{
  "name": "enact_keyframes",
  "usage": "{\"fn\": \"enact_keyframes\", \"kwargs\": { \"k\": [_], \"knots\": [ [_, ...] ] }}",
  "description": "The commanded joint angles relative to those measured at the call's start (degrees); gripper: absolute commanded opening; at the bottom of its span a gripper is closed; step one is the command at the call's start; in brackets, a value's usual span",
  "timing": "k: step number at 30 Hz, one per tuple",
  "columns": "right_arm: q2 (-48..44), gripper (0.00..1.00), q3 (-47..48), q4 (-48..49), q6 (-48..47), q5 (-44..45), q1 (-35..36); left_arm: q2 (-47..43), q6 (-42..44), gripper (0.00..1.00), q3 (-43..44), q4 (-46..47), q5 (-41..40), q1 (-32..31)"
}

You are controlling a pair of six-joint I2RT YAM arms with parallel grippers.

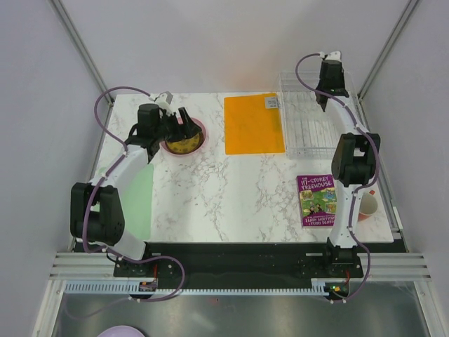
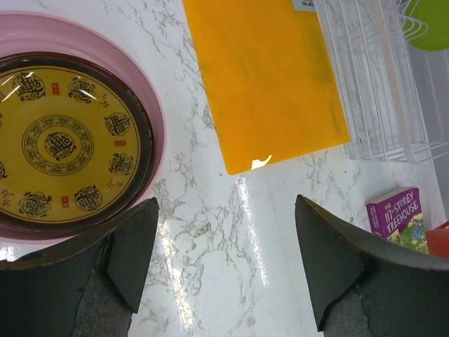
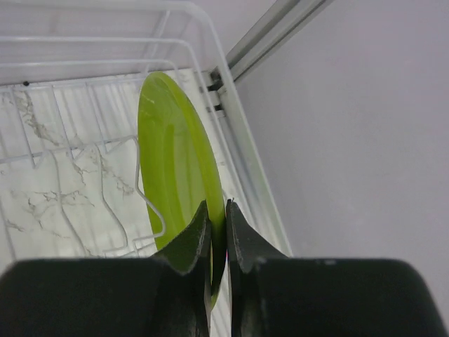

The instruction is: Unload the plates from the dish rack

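Top external, marbled white table (image 1: pixel 210 189), dish rack (image 1: pixel 309 130), grey walls (image 1: pixel 210 42)

Four plates (image 2: pixel 59 140); one rack (image 1: pixel 305 126), mat (image 1: pixel 254 123), book (image 1: pixel 319 200), mug (image 1: pixel 367 205)

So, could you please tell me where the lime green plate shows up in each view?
Top external: not seen, likely under the right gripper.
Left wrist: lime green plate in the top right corner.
Right wrist: centre, on edge, clamped by that gripper.
Shared landmark: the dish rack.
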Motion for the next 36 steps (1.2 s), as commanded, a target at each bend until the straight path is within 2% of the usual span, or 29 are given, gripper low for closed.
{"fn": "enact_keyframes", "kwargs": {
  "k": [1, 5, 6, 7, 9, 11, 12, 16, 22, 26, 36],
  "knots": [
    [-7.68, 0.0, 0.66, 11.03, -14.3, 18.13, 4.99, -2.66, 1.12, 0.84, -0.46, 1.41, -0.89, -0.1],
    [-14.69, 0.0, -4.16, 11.3, -11.86, 17.18, 5.08, -4.85, 1.38, 0.87, -0.99, 1.14, -1.59, -0.1],
    [-16.46, 0.0, -7.39, 10.34, -10.54, 16.04, 5.08, -5.21, 1.47, 0.92, -1.25, 1.14, -2.2, -0.1],
    [-20.39, 0.0, -8.73, 9.03, -6.27, 14.2, 5.17, -5.82, 1.47, 0.93, -1.34, 1.14, -2.55, -0.1],
    [-24.19, 0.0, -13.12, 5.26, -1.59, 6.39, 5.43, -6.26, 1.56, 0.99, -1.34, 1.32, -2.82, -0.02],
    [-29.64, 0.0, -17.59, 3.14, 6.03, 1.46, 5.78, -6.27, 1.47, 1.0, -1.08, 1.66, -2.82, -0.02],
    [-31.31, 0.0, -19.01, 1.04, 8.08, -6.83, 6.22, -6.18, 1.04, 1.0, -0.99, 1.93, -2.74, 0.07],
    [-38.34, 0.0, -26.4, -0.91, 19.15, -20.16, 8.33, -5.3, -1.07, 1.0, -1.17, 5.18, -0.54, 0.16],
    [-41.52, 0.0, -37.03, 3.82, 34.54, -38.6, 11.05, -3.28, -5.64, 1.0, -3.18, 12.02, 4.38, 0.16],
    [-40.82, 0.0, -42.92, 10.06, 42.46, -45.74, 14.3, -2.05, -9.51, 1.0, -6.26, 19.23, 7.37, 0.16],
    [-38.19, 0.0, -47.68, 22.36, 53.54, -54.1, 22.3, 3.75, -13.9, 1.0, -8.81, 26.18, 11.33, 0.07]
  ]
}}
